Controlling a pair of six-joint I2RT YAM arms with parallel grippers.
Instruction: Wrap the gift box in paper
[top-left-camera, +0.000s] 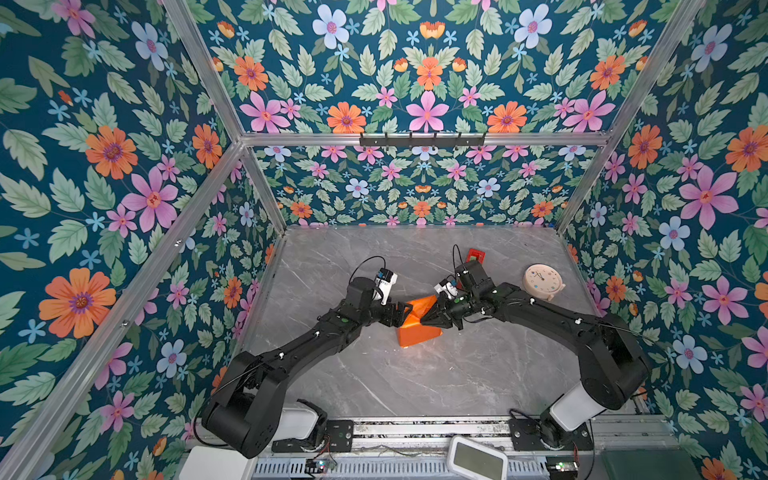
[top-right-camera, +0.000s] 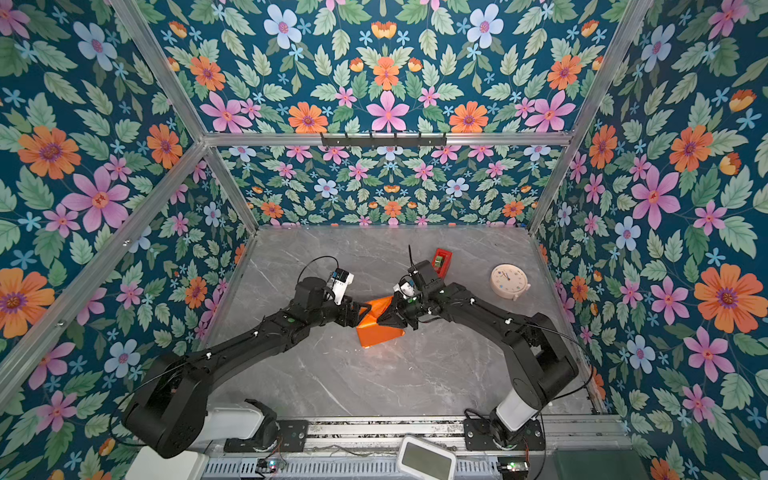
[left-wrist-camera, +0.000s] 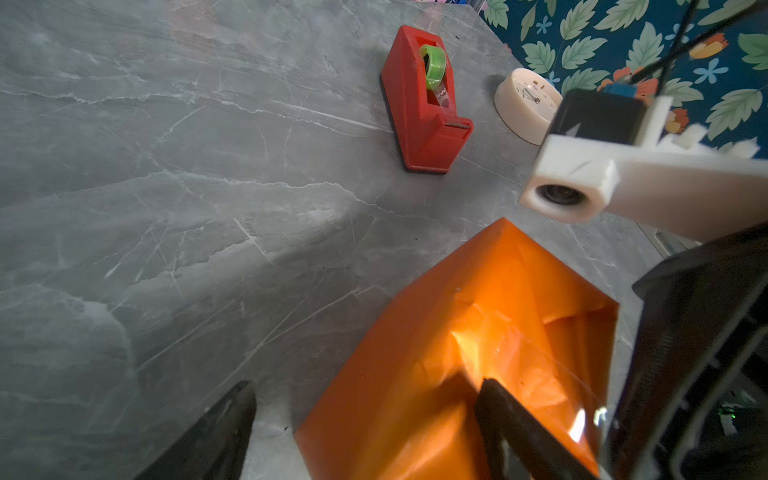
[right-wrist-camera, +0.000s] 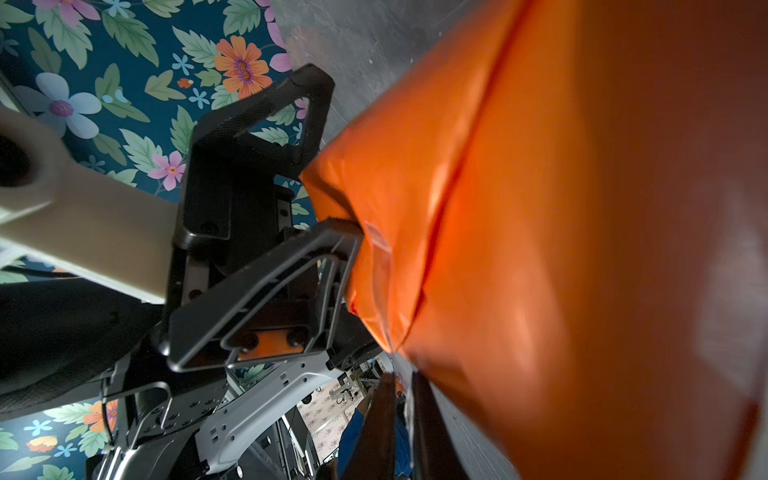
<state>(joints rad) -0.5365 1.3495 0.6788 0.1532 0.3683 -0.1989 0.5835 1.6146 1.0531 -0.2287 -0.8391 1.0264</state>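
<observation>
Centre of the table (top-left-camera: 415, 386), I had the paper (top-left-camera: 415, 330) orange side out, folded up into a blocky parcel. The gift box didn't show at all; I judged it was inside, under those folds. The left gripper (top-left-camera: 402, 314) stood spread wide, one finger laid on the parcel's top and the other off over the marble, likely pinning the flap flat, not gripping. The right gripper (top-left-camera: 426, 320) was pressed together, its tip against the parcel's opposite side; whether it nipped anything thin, I couldn't tell. The tape dispenser (left-wrist-camera: 424, 104) sat just behind, handy for sealing, and the clock (top-left-camera: 542, 282) lay well apart.
</observation>
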